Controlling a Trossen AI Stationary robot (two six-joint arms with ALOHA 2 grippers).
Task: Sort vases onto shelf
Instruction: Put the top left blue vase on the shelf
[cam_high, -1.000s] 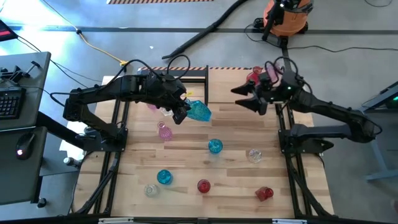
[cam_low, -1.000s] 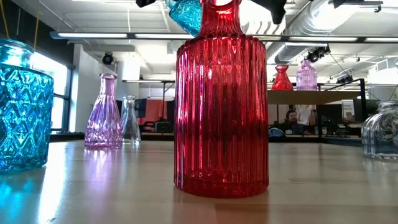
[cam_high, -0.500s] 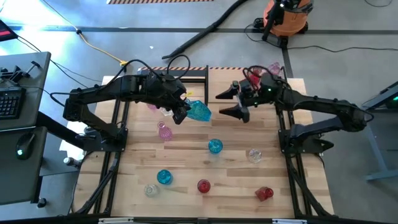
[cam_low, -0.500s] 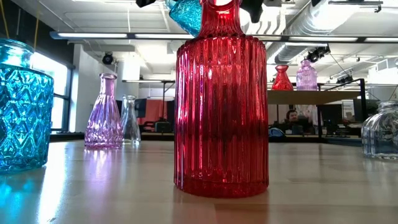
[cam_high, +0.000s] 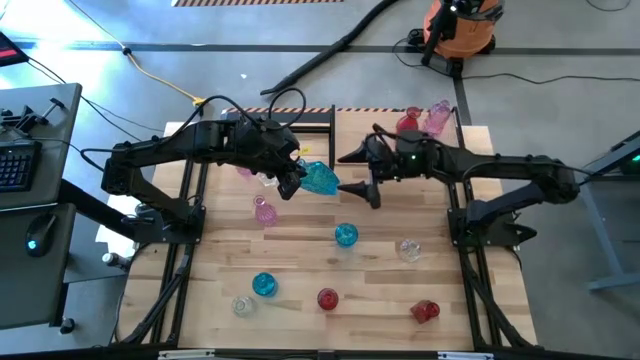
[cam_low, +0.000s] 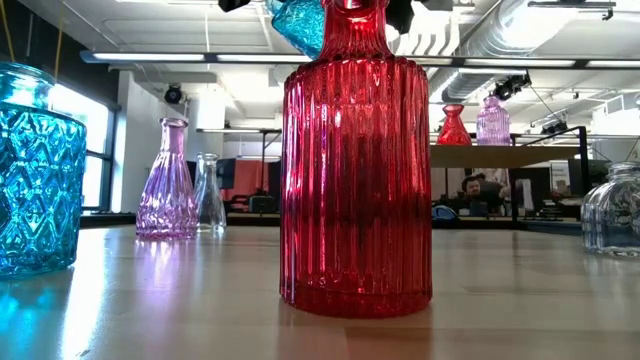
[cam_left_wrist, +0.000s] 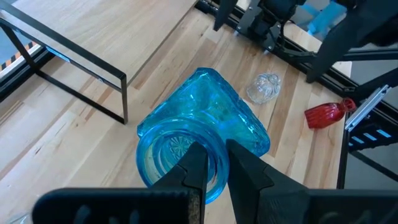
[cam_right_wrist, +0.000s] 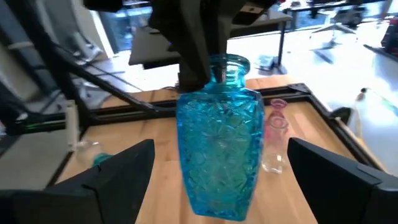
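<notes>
While the left hand (cam_high: 292, 180) grips the rim of a blue faceted vase (cam_high: 320, 178) near the centre of the high view, one finger inside the mouth and one outside, the vase hangs tilted above the table (cam_high: 380, 290); the right hand (cam_high: 358, 173), fingers spread wide and grasping nothing, is just to the right of this vase, its fingers on both sides of it in the right wrist view; a red vase (cam_high: 407, 122) and a pink vase (cam_high: 438, 115) stand on the shelf (cam_high: 452, 118) at the upper right; other vases stand on the table in the lower half of the frame.
</notes>
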